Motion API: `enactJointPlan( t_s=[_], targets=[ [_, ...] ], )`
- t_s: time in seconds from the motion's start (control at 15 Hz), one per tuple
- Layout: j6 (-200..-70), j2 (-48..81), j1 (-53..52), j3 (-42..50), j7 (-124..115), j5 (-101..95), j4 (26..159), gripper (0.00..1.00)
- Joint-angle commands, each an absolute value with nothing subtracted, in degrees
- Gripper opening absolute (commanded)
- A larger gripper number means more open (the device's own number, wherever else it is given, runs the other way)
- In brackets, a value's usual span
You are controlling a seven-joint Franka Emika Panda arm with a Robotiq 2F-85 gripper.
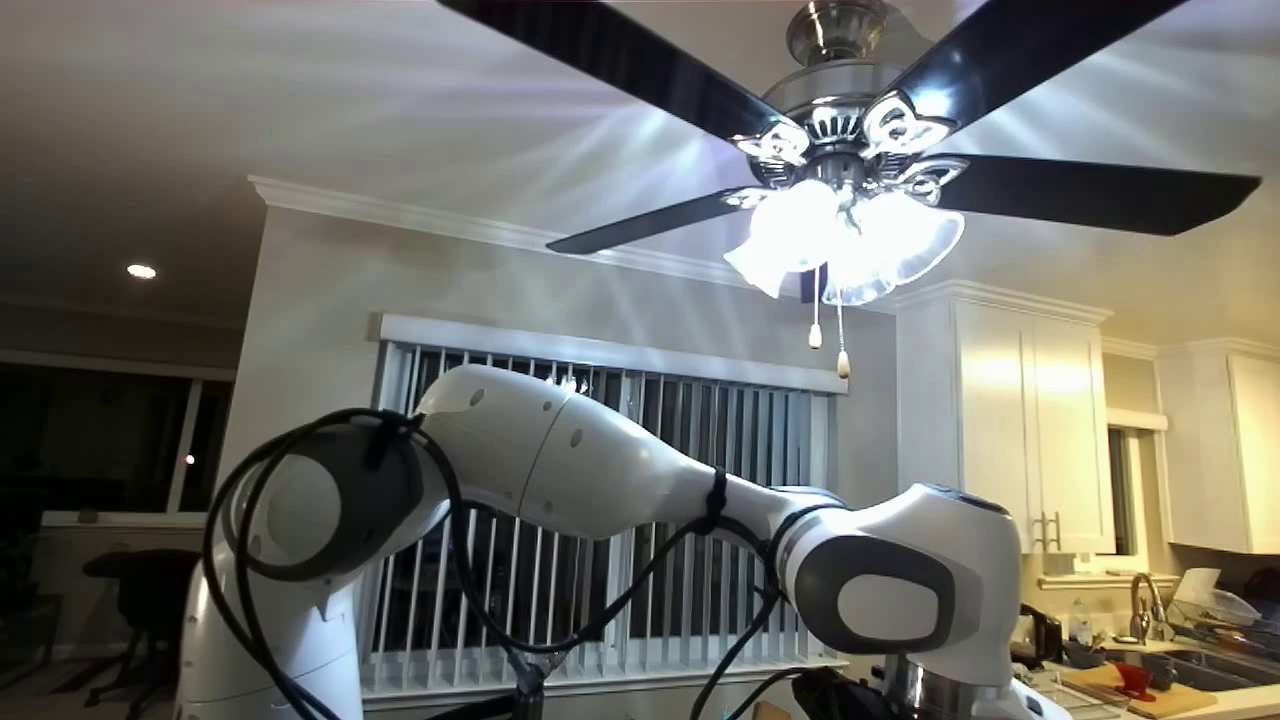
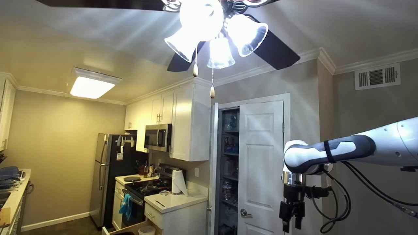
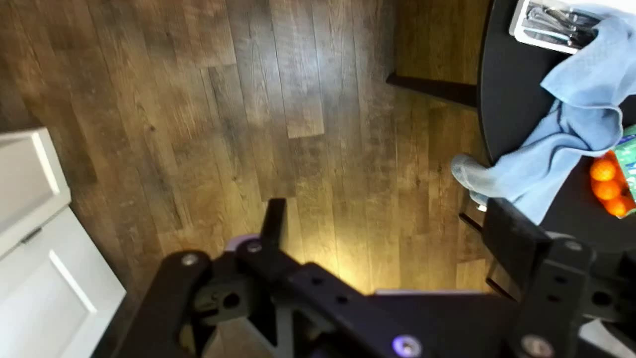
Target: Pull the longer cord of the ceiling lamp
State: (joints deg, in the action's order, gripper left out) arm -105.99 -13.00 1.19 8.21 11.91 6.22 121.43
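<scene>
The ceiling lamp [image 1: 835, 90] hangs from the ceiling with dark blades and lit white shades; its shades also show in an exterior view [image 2: 221, 54]. The longer cord [image 1: 843, 360] is a thin beaded chain with a pale pendant, hanging free and straight; it also shows in an exterior view [image 2: 212, 91]. A shorter pull chain [image 2: 195, 70] hangs beside it. My gripper [image 2: 292, 223] points down, far below the cords and apart from them. In the wrist view the gripper [image 3: 385, 214] has its fingers wide apart with nothing between them. The cords are out of the wrist view.
Dark fan blades [image 1: 1100, 190] spread around the lamp. A dark round table [image 3: 512, 99] holds a blue towel [image 3: 571, 114], a cutlery tray [image 3: 551, 30] and oranges [image 3: 606, 184]. A pantry door [image 2: 261, 163] stands behind the gripper. Black cables [image 1: 600, 630] loop along the arm.
</scene>
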Motion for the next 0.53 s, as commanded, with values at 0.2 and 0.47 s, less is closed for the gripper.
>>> enactJointPlan(
  t_s=[0.2,0.47],
  targets=[
    [-123.1,-14.7,-3.7,3.1,17.7,13.3,124.3,1.0],
    [-131.9,-16.2,-7.5,0.9,20.4,17.8,124.2,1.0]
  ],
)
